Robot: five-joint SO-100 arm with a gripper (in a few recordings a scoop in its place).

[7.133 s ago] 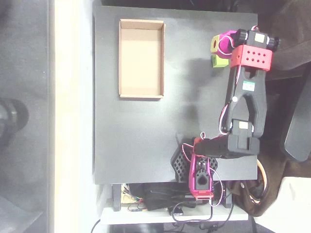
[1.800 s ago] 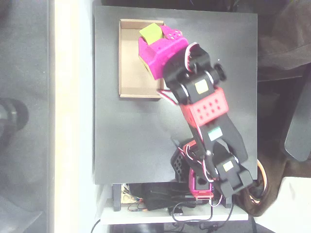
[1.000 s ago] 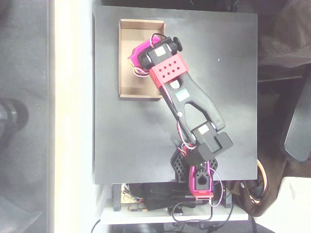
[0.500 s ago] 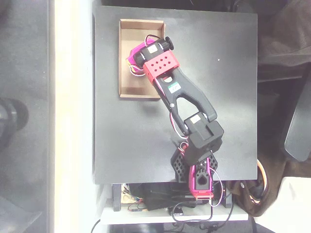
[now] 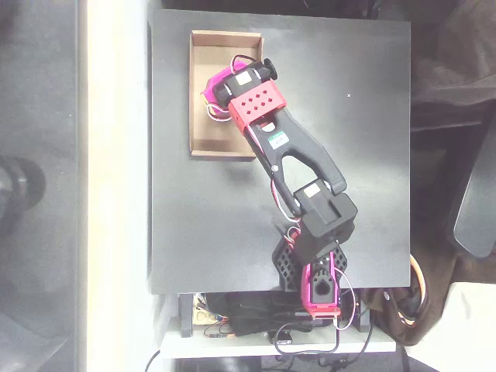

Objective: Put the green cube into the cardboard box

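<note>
Over cardboard box [image 5: 203, 132], overhead view: my gripper [image 5: 215, 94] pointed down into it, wrist housing blocks sight of fingertips. Jaw state: cannot tell. Green cube: hidden, not visible on box floor or black table [image 5: 341, 116]; likely under my wrist, inside box, held or released unknown. Arm reaches from base at lower table edge so drop lands within walls. Count: one box, one arm, zero cubes visible.

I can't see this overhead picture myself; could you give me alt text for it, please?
Seen from above, a black and red robot arm reaches from the bottom of a black table up and left, its magenta gripper hanging over the inside of a shallow cardboard box. The arm hides the fingers, and the box floor that shows around it is bare.
</note>
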